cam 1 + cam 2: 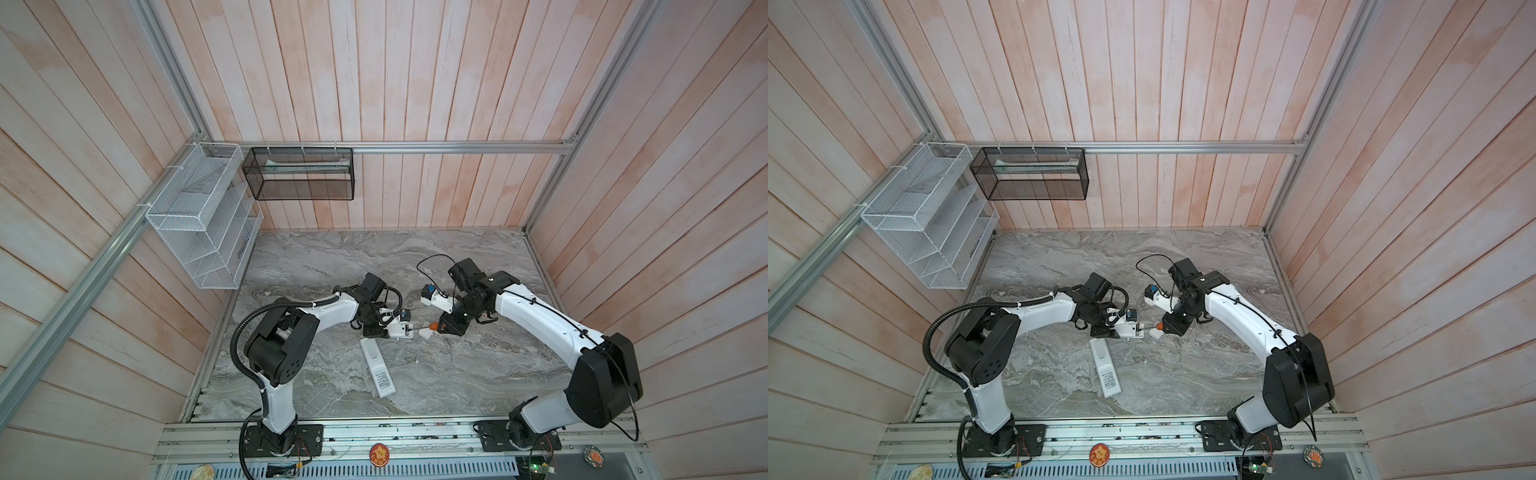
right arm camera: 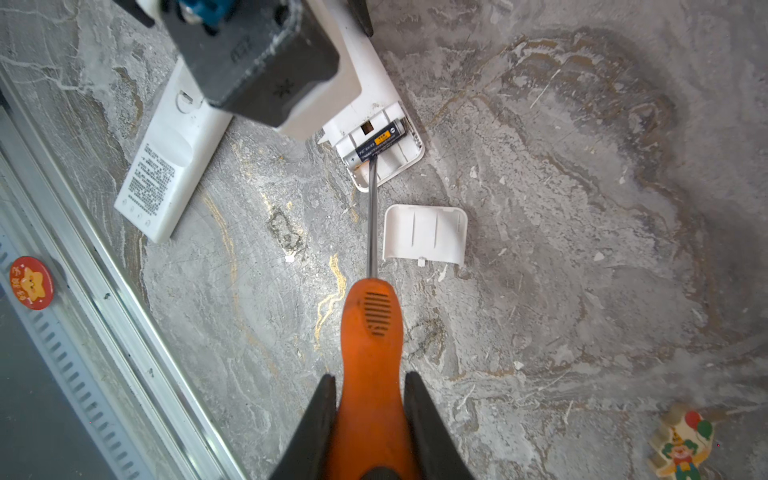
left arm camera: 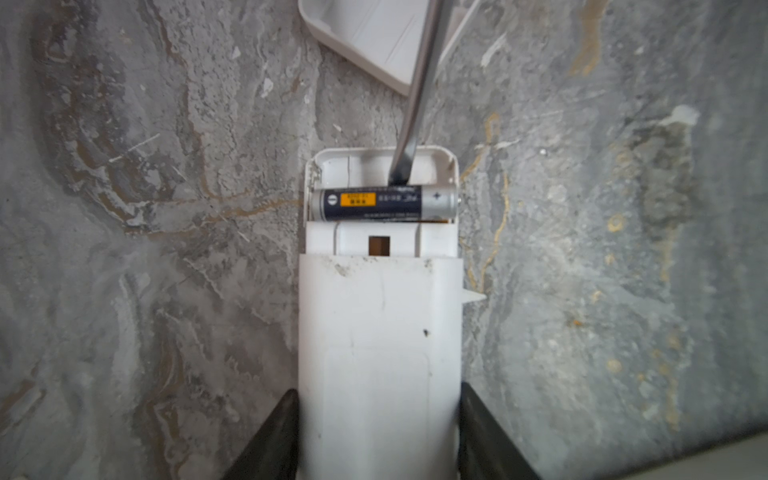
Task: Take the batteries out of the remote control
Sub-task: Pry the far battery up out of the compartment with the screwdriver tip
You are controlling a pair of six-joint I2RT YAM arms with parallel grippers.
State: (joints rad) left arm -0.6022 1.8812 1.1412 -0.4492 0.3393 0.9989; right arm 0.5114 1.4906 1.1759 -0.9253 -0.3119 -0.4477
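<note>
While the left gripper [image 3: 379,395] clamps the remote control [image 3: 380,332] by its sides, the right gripper [image 2: 370,380] is clenched on the orange-handled screwdriver [image 2: 371,332]. Its blade tip touches the one battery [image 3: 382,203] lying crosswise in the open compartment. A loose cover [image 2: 424,235] lies on the table [image 2: 582,208] just beside, and a second remote [image 2: 166,166] is nearby.

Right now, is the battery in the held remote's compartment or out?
In. The battery lies in the uncovered bay of the remote, screwdriver tip at its edge; the cover lies apart.
</note>
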